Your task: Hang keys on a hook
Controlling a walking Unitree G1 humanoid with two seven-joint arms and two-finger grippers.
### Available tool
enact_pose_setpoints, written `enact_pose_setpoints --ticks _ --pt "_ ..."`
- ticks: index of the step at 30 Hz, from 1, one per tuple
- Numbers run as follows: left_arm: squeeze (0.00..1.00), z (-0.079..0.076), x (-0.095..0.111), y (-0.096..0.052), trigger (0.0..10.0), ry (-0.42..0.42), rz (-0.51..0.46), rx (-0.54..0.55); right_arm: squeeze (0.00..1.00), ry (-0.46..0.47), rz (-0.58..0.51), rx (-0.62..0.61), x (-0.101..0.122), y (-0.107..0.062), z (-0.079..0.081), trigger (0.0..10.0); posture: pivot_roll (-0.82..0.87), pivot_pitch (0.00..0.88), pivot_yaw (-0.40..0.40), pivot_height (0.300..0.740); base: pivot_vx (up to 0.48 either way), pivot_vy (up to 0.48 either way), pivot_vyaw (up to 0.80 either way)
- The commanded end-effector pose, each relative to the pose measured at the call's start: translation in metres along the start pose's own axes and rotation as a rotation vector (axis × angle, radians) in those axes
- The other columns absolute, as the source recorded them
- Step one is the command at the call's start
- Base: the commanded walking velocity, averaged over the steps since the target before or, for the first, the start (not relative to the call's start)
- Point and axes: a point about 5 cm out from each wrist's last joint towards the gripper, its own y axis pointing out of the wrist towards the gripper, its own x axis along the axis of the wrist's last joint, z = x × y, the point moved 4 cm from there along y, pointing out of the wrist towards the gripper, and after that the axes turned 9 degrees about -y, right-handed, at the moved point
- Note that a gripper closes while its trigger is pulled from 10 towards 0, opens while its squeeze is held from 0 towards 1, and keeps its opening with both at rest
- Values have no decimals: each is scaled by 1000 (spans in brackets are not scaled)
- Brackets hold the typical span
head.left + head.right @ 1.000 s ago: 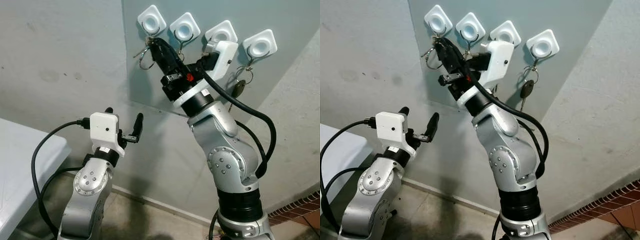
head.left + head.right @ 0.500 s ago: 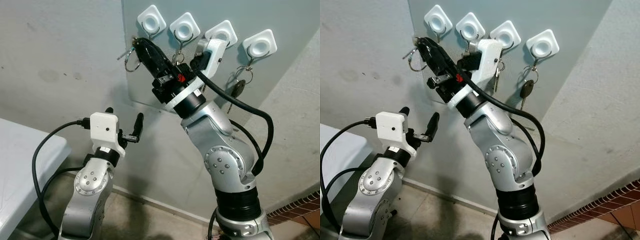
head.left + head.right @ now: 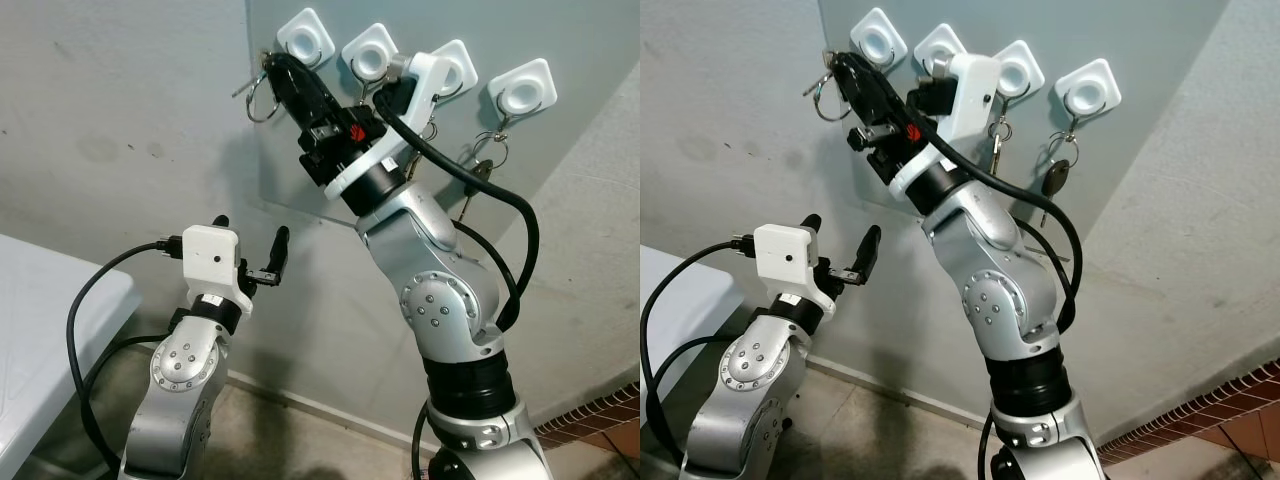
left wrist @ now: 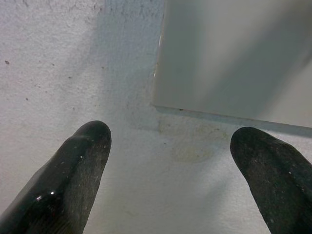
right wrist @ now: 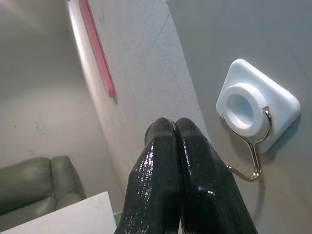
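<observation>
Right gripper (image 3: 268,68): reaching up to the wall, its fingers pressed together on the keys (image 3: 256,95), whose ring is hanging just below and to the left of the tips.
Keys: being carried at the tips so the ring dangles free, which I judge leaves it open to slip over a hook.
Leftmost hook (image 5: 254,155): sitting just right of the tips and a little above them, bare, its wire curving down from a white square pad; likely the target.
Other hooks: the row of white pads (image 3: 372,52) is running off to the right behind the wrist, with other keys (image 3: 1054,176) hanging from the far ones.
Left gripper (image 3: 248,244): waiting low and well apart from the hooks, its fingers (image 4: 80,165) spread wide and holding nothing, pointing at the bare wall beneath the grey panel (image 4: 234,53).
Head views: giving the ring, the whole row and both arms.
Right wrist view: giving the closed fingertips and the hook's empty curve close up, plus a sofa (image 5: 34,187) and a white tabletop (image 5: 58,214) far below.
</observation>
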Motion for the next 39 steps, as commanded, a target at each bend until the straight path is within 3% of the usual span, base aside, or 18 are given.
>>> enact_pose_setpoints --ticks 1,10,13,26,39 --pt "0 -4 1 -1 10000 0 -2 -10 0 51 -85 52 15 19 24 10000 2 125 -67 740 0 0 0" --pt "0 -4 1 -1 10000 -2 -3 -8 0 23 -71 -4 13 21 13 10000 2 126 -68 740 0 0 0" --pt "0 -3 1 -1 10000 -2 -2 -7 0 -26 -53 -75 11 17 -1 10000 -1 128 -66 740 0 0 0" --pt "0 -4 1 -1 10000 -5 2 -17 0 -46 -34 -74 8 -1 -14 10000 -15 131 -56 740 0 0 0" --pt "0 -4 0 -1 10000 -4 7 -21 0 -21 -58 -4 8 -23 -16 10000 -13 131 -47 740 0 0 0"
